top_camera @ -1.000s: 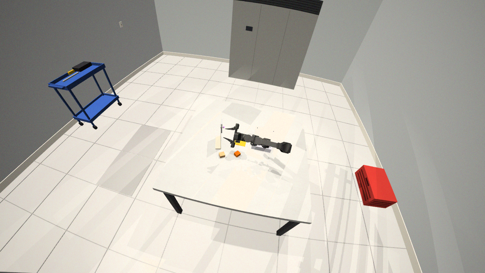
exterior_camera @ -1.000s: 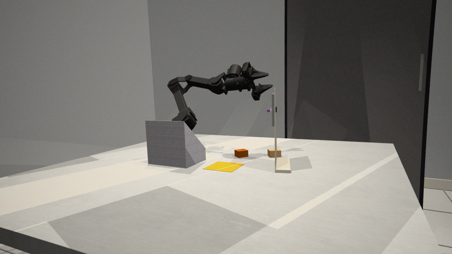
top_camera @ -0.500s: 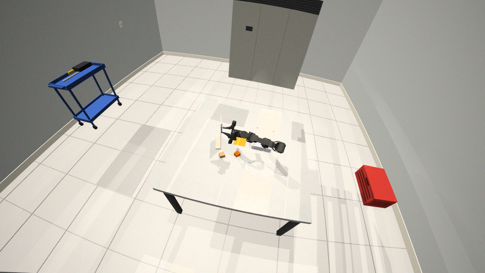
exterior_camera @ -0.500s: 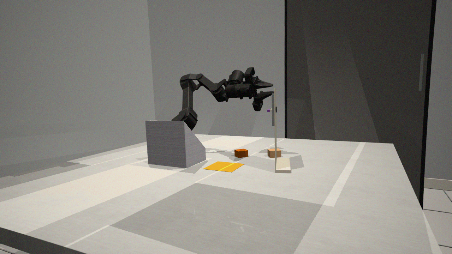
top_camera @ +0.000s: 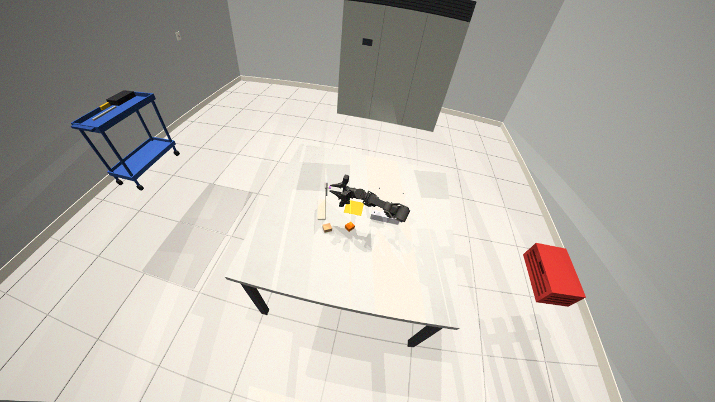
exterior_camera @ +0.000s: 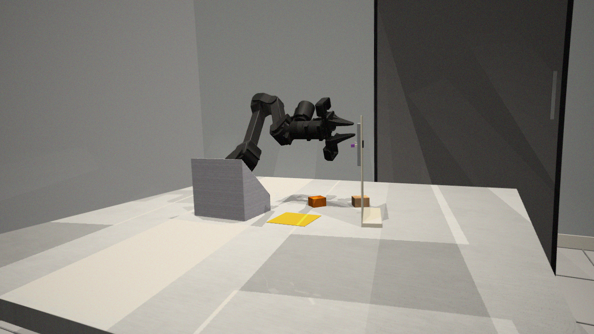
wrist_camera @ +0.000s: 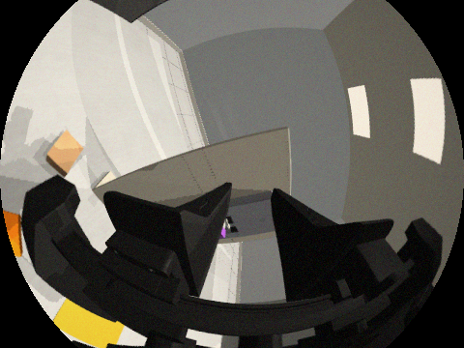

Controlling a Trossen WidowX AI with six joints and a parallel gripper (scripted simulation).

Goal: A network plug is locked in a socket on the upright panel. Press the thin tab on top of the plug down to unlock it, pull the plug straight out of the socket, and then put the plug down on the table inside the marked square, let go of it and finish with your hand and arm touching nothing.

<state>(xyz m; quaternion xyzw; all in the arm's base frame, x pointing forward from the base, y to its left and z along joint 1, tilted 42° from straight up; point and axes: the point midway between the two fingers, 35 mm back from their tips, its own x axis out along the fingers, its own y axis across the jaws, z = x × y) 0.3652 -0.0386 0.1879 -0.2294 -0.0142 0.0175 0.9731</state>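
Fingers parted, the gripper (top_camera: 330, 188) (exterior_camera: 354, 128) (wrist_camera: 251, 191) holds nothing, its tips just short of the upright panel (top_camera: 321, 210) (exterior_camera: 361, 178) (wrist_camera: 242, 155). The purple-ended plug (top_camera: 328, 187) (exterior_camera: 352, 145) (wrist_camera: 222, 233) sits at the panel's socket, a little lower than the tips. On the panel's arm side, the yellow square (top_camera: 353, 207) (exterior_camera: 293, 219) (wrist_camera: 89, 324) lies flat. A tan block (top_camera: 327, 227) (exterior_camera: 360, 201) (wrist_camera: 65, 151) rests near the panel's foot, an orange block (top_camera: 349, 226) (exterior_camera: 316, 201) (wrist_camera: 12, 234) farther toward the arm's base.

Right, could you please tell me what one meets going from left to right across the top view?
Blue cart, upright panel, yellow square, grey block, red cabinet.
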